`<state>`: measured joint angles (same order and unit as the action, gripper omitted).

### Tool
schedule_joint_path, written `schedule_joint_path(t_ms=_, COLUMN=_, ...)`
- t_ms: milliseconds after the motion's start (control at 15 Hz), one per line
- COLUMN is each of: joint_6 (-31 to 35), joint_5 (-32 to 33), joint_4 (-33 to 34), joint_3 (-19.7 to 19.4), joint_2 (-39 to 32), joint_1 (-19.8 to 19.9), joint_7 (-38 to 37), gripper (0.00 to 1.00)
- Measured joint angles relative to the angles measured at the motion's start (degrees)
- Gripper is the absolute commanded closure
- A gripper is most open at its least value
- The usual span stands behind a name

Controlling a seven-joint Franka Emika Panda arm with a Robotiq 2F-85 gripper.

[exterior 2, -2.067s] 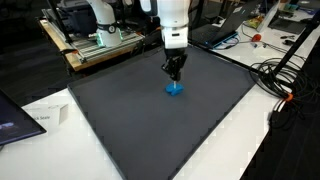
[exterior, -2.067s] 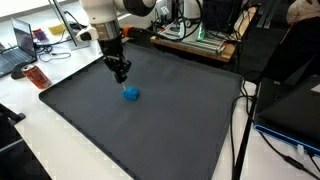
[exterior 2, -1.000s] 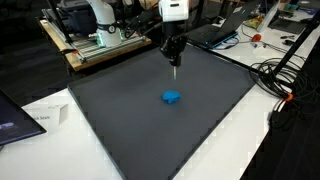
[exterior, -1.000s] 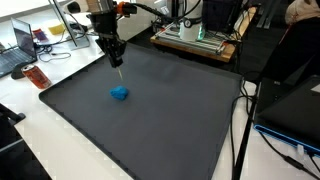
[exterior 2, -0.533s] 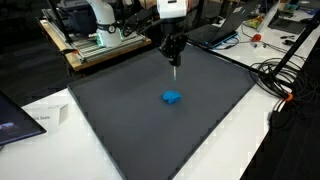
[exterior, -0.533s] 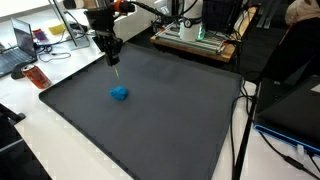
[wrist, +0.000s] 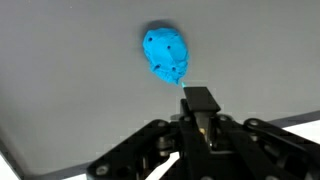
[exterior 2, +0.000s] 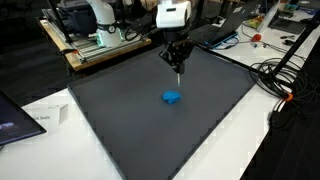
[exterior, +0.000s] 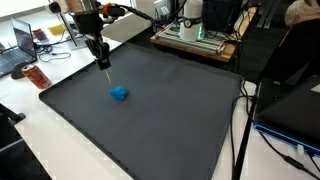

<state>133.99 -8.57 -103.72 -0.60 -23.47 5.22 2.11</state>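
Note:
A small blue lump (exterior: 120, 93) (exterior 2: 173, 97) lies on the dark grey mat (exterior: 170, 130) (exterior 2: 130, 130). My gripper (exterior: 102, 57) (exterior 2: 177, 60) hangs well above the mat, off to one side of the lump and apart from it. The jaws are shut, and a thin pale stick (exterior: 105, 66) (exterior 2: 179, 71) points down from between them. In the wrist view the blue lump (wrist: 166, 55) shows beyond the closed fingertips of the gripper (wrist: 200, 108); the stick itself is hard to make out there.
The mat covers a white table (exterior: 40, 150). A red can (exterior: 37, 76) and a laptop (exterior: 20, 50) stand off one mat edge. Racks of equipment (exterior: 195, 35) (exterior 2: 95, 40) and cables (exterior 2: 285, 75) border the others.
Two seconds ago the gripper was low beside the blue lump. It has since risen and drifted sideways away from it. The lump has stayed in place for the last second.

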Motion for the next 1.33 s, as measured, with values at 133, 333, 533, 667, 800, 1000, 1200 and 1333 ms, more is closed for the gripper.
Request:
schedule_joint_path(t_ms=133, joint_6=-1.42, joint_5=-0.69, joint_4=3.55, joint_3=-0.26, joint_2=-3.07, joint_1=0.23, joint_7=-2.18, gripper=0.97)
schedule_joint_path(t_ms=333, joint_6=-4.31, joint_5=-2.37, joint_4=9.08, joint_3=-0.43, joint_2=-7.5, joint_1=1.17, joint_7=-4.93, gripper=0.97)
schedule_joint_path(t_ms=533, joint_6=-7.89, joint_5=-5.15, joint_4=14.52, joint_3=-0.44, joint_2=-11.52, joint_1=2.84, joint_7=-6.39, gripper=0.97)
schedule_joint_path(t_ms=667, joint_6=-10.7, joint_5=-7.17, joint_4=18.01, joint_3=-0.43, joint_2=-13.98, joint_1=4.26, joint_7=-6.89, gripper=0.97)
schedule_joint_path(t_ms=800, joint_6=-13.21, joint_5=-8.8, joint_4=21.28, joint_3=-0.42, joint_2=-16.43, joint_1=5.7, joint_7=-7.45, gripper=0.97)
schedule_joint_path(t_ms=1000, joint_6=-16.2, joint_5=-11.72, joint_4=25.46, joint_3=-0.3, joint_2=-19.91, joint_1=7.64, joint_7=-8.42, gripper=0.97)
schedule_joint_path(t_ms=1200, joint_6=-18.59, joint_5=-13.89, joint_4=29.12, joint_3=-0.17, joint_2=-23.11, joint_1=9.13, joint_7=-9.59, gripper=0.97)
schedule_joint_path(t_ms=1333, joint_6=-20.18, joint_5=-14.61, joint_4=31.33, joint_3=-0.13, joint_2=-25.19, joint_1=9.72, joint_7=-10.51, gripper=0.97)
